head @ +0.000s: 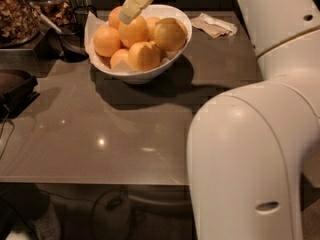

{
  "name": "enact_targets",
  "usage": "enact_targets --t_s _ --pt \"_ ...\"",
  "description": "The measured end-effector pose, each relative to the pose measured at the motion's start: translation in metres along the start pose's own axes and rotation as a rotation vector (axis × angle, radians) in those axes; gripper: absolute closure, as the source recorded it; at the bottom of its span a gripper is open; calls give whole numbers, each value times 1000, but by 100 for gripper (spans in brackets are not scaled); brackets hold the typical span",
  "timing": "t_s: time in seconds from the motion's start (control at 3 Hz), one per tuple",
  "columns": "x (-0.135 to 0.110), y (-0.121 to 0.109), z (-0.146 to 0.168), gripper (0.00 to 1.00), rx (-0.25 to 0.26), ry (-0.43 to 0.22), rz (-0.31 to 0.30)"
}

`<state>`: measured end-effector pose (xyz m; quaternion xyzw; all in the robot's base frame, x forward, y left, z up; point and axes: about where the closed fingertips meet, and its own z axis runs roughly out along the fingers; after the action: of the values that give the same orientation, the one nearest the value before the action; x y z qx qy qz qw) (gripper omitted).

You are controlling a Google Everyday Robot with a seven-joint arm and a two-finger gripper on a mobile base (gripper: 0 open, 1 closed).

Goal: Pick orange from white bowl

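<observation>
The white bowl (146, 76) stands at the back of the grey table (100, 134) and holds several large oranges. My gripper (131, 8) comes down from the top edge over the back of the bowl. Its tip is at or just above the top of one orange (135, 33) in the middle of the pile; I cannot tell whether it touches. Other oranges lie at the left (106, 40), front (144, 55) and right (170, 34).
My white arm (250, 159) fills the right foreground and hides that part of the table. A crumpled napkin (214, 25) lies right of the bowl. A glass jar (17, 14), a dark cup (74, 43) and a dark object (15, 86) stand at the left.
</observation>
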<state>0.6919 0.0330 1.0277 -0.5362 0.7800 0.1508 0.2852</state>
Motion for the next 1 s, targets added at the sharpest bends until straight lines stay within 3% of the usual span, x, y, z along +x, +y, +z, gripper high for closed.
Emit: enact_targets --t_s 0.33,1.0 --pt "-2 -5 11 17 0 17 -3" --pt "-2 -16 23 16 26 59 20"
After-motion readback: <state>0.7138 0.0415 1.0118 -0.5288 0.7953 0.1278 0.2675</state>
